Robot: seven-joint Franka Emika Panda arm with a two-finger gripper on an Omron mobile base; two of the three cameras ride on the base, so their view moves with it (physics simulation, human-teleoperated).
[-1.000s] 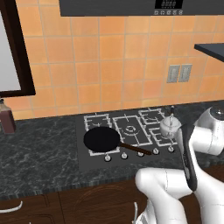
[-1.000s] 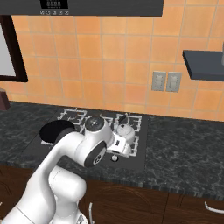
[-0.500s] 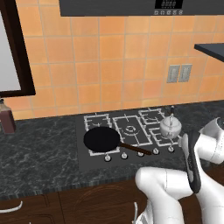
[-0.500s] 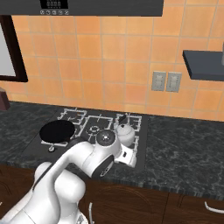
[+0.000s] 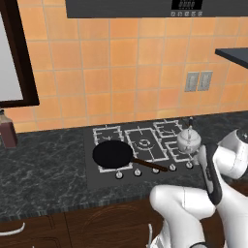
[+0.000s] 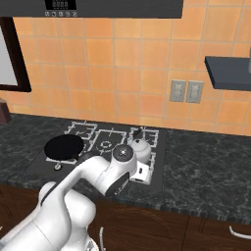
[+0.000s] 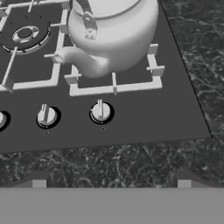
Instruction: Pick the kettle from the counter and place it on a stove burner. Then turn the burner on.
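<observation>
Open and holding nothing, the end effector (image 7: 111, 178) shows only its two finger tips, spread wide apart at the bottom of the hand view, above the counter's (image 7: 192, 52) front strip and short of the knobs. From the base cameras the hand itself is hard to make out behind the arm, so its exact height over the stone is unclear.

The kettle (image 7: 111, 33) sits on the stove burner (image 7: 114, 85) at the cooktop's (image 7: 144, 118) front-right corner, resting on the pale grate with its spout pointing toward the larger ringed burner (image 7: 24, 34). In the left base view the kettle (image 5: 188, 140) stands upright, its dark handle arched above the lid. A row of round knobs lines the cooktop's front edge; the rightmost knob (image 7: 101, 111) lies just in front of the kettle's burner.

A black frying pan (image 5: 113, 154) rests on the front-left burner, its handle reaching right along the knobs. Dark marbled stone extends to both sides over brown cabinets (image 5: 97, 225). Orange wall tiles (image 5: 126, 72) rise behind, with a double outlet (image 5: 198, 81) on them, a dark range hood (image 5: 155, 7) above, and a dark shelf (image 6: 228, 72) at right.
</observation>
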